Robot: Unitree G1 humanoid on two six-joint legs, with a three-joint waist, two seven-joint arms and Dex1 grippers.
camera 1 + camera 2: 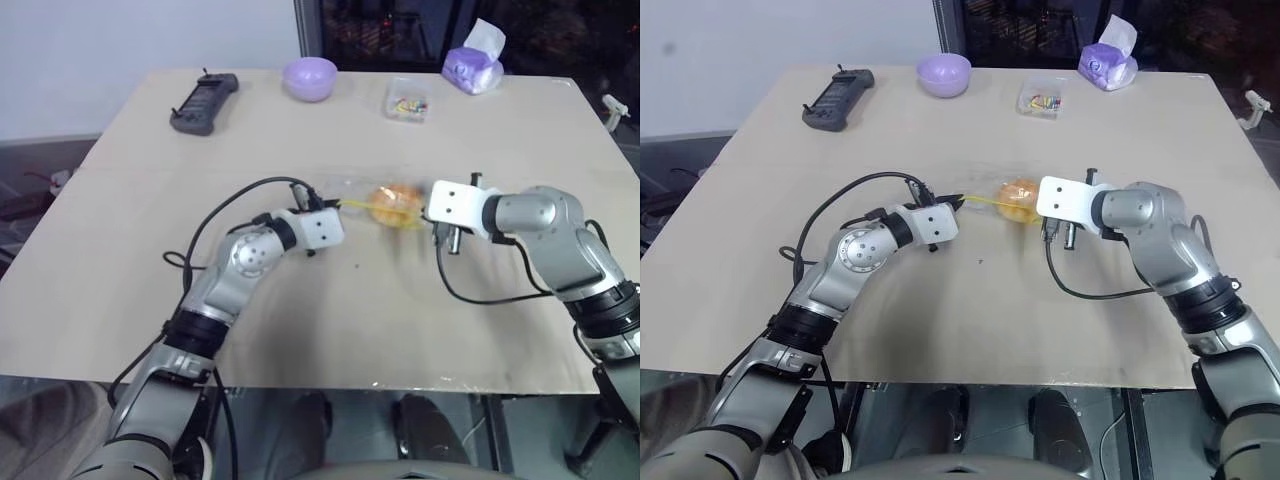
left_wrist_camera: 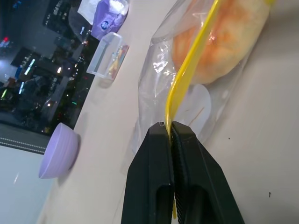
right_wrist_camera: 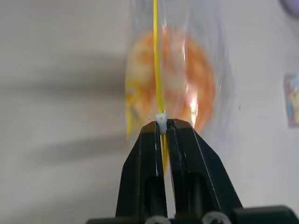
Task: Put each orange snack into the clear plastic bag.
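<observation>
Orange snack [image 1: 392, 203] sits inside the clear plastic bag [image 2: 156, 74], mid-table, hung between both grippers w/ the yellow seal strip [image 2: 189, 70] running along the top. Bun is under the strip, so it looks like it's already in and the job left is prob. closing the seal.

Left gripper [image 2: 171, 134]: jaws together, clamped on the strip at the bag's 9 o'clock end. Right gripper [image 3: 161, 125]: jaws likewise pinched on the strip at the 3 o'clock end, right by a small white slider/tab. Holding both ends keeps the strip taut and the mouth lined up, which I'd guess is why they're opposed like this; a slide along it would zip the bag.

Whether the bag bottom rests on the table [image 1: 300, 330] or hangs just off it, can't tell.

Room: plenty of bare top from 4 to 8 o'clock of the bag, toward the near edge. Far side is busier: small clear box [image 1: 406, 101] at 12, purple bowl [image 1: 309, 77] at 11, black controller [image 1: 204, 102] at 10, tissue pack [image 1: 474, 67] at 1 near the far edge. All well apart from the bag, so no snag risk for a sideways pull.
</observation>
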